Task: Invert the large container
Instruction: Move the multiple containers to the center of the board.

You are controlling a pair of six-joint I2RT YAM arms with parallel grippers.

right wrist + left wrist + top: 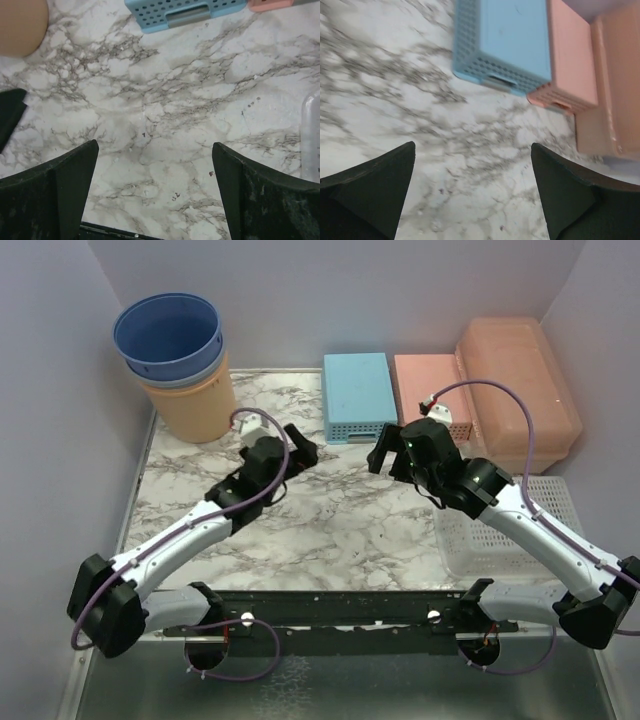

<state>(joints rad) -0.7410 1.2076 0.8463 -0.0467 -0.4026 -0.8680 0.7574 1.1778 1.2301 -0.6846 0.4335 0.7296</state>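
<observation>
Large container [615,85] runs out of view; left tool [473,145] and right tool [155,144] gape empty.

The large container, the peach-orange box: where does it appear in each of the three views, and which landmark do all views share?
Top external: the large container is at the upper right, right of the pink basket.
Left wrist: at the right edge, again beside the pink basket.
Right wrist: not in it.
Shared landmark: the blue basket, seen in all three.
</observation>
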